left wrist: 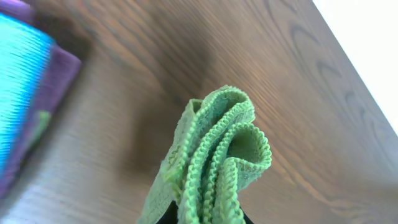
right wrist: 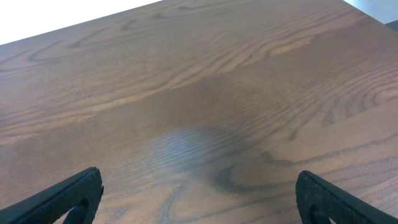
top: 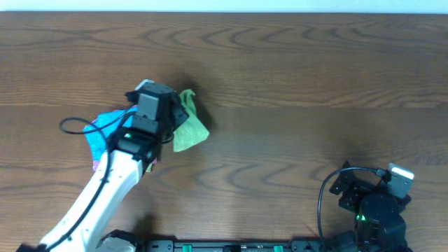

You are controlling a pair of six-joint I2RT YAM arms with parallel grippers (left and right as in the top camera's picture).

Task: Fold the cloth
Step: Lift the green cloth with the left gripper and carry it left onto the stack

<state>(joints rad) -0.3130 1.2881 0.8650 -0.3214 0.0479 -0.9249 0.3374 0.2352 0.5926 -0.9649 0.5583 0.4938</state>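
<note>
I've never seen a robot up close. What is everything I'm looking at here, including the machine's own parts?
green cloths: two, lime green, one bunched up in the left gripper, one under the purple cloth, left half of the table
blue cloth: one, bright blue, far left, lying on top of the purple cloth
purple cloth: one, purple-magenta, under the blue cloth, only its edge showing
table: one, dark brown wood grain, under everything
left arm: one, white with a black head, reaching in from the bottom left
left gripper: one, black, shut on a green cloth
right arm: one, black, bottom right corner
right gripper: one, black, open and empty, over bare wood
</note>
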